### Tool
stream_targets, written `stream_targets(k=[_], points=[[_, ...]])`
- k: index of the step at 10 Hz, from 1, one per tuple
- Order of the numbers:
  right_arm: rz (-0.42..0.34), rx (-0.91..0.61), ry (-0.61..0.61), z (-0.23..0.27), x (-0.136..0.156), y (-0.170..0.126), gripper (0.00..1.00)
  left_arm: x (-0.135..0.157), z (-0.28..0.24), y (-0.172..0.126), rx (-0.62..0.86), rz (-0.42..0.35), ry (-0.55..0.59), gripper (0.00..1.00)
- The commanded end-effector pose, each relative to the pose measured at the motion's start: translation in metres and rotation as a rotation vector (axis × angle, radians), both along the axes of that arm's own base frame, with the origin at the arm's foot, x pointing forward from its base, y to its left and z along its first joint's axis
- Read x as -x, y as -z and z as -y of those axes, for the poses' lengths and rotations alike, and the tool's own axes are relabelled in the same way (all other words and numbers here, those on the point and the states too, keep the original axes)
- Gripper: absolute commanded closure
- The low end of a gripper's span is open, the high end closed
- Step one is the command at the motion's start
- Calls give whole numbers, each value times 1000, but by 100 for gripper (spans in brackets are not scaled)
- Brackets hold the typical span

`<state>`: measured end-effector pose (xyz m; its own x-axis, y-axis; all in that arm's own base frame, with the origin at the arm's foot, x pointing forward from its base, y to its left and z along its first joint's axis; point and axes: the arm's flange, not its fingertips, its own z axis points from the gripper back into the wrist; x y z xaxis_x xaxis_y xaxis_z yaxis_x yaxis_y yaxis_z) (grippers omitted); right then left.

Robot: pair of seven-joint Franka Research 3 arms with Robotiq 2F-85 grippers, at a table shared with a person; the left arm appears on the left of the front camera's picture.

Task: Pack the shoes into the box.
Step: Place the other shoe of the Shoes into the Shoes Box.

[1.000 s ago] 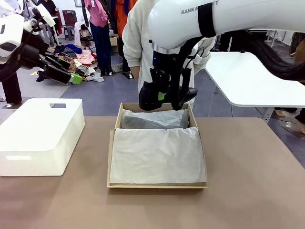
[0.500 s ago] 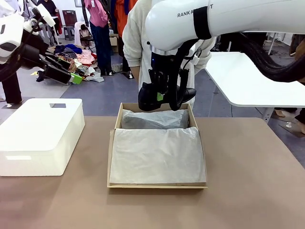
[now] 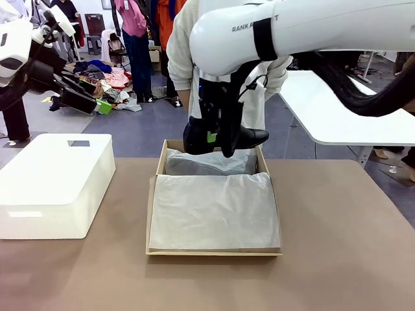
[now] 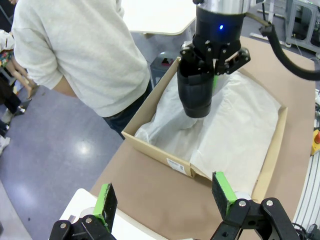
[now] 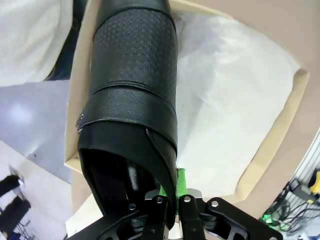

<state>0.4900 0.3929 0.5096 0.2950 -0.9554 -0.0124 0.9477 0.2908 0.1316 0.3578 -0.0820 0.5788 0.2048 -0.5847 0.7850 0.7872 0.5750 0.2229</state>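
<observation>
A black leather shoe [image 3: 249, 138] hangs over the far end of the brown cardboard box [image 3: 151, 214], with my right gripper [image 3: 216, 137] shut on its side wall. Seen from the right wrist, the shoe [image 5: 132, 90] runs up the middle and my fingers [image 5: 172, 200] pinch its collar edge. The left wrist view shows the same shoe [image 4: 196, 95] hanging above the white tissue paper [image 4: 235, 125] that lines the box [image 4: 155, 150]. My left gripper [image 3: 81, 97] is raised at the far left, open and holding nothing; its green pads [image 4: 222, 192] stand wide apart.
A large white plastic bin [image 3: 55, 181] sits on the brown table to the left of the box. A person in a light sweater [image 3: 181, 58] stands behind the box's far edge. A white table [image 3: 343, 110] stands at the right rear. Bare tabletop lies in front of and right of the box.
My right arm has carried the shoe slightly left and lower, closer to the box's far end. The left arm has not moved.
</observation>
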Motion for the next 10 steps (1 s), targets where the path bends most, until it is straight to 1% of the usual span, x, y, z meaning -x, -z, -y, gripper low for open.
stream_targets(k=[1,3,5,6,10], points=[[30,15,112,-23,-12,0,100,0,0,0,7,-1,5,0],[38,12,153,-32,-17,11,100,0,0,0,7,-1,5,0],[39,-40,222,-35,-21,21,100,0,0,0,7,-1,5,0],[36,-58,232,-35,-21,26,100,0,0,0,7,-1,5,0],[16,-49,242,-40,-19,46,100,0,0,0,7,-1,5,0]])
